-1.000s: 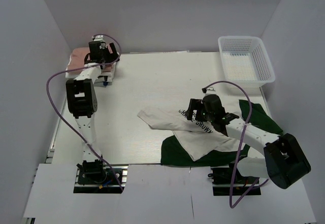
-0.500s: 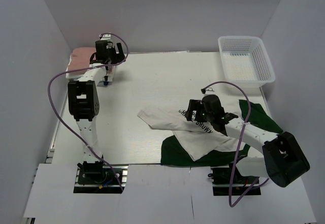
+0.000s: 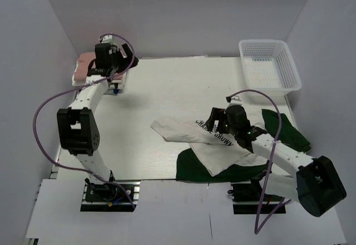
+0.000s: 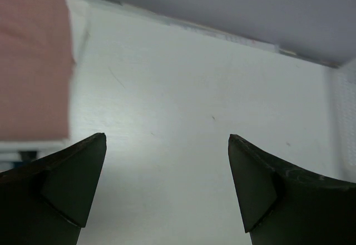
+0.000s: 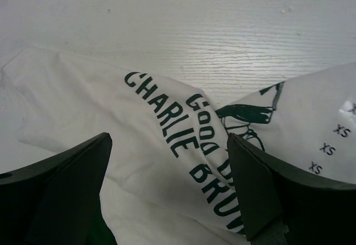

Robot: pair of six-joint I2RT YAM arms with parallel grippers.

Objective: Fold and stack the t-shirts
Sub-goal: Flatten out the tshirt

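Note:
A cream-white t-shirt (image 3: 194, 136) with dark "Charlie Brown" print lies crumpled at the near right of the table, its dark green parts (image 3: 196, 166) spread under it. My right gripper (image 3: 214, 121) hovers open just over its printed chest (image 5: 167, 139), and its fingers (image 5: 83, 173) hold nothing. A folded dusty pink t-shirt (image 3: 84, 65) sits at the back left corner on a white folded layer (image 4: 33, 145). My left gripper (image 3: 123, 63) is open beside that stack, with only bare table between its fingers (image 4: 261, 184). The pink shirt (image 4: 33, 61) fills the left of the left wrist view.
A white plastic mesh basket (image 3: 270, 64) stands at the back right. White walls close in the table (image 3: 167, 89) on three sides. Purple cables loop off both arms.
The left arm's elbow has swung left and toward the near edge while its gripper stays by the pink stack. The right arm's elbow shifted slightly right; its gripper stays over the print.

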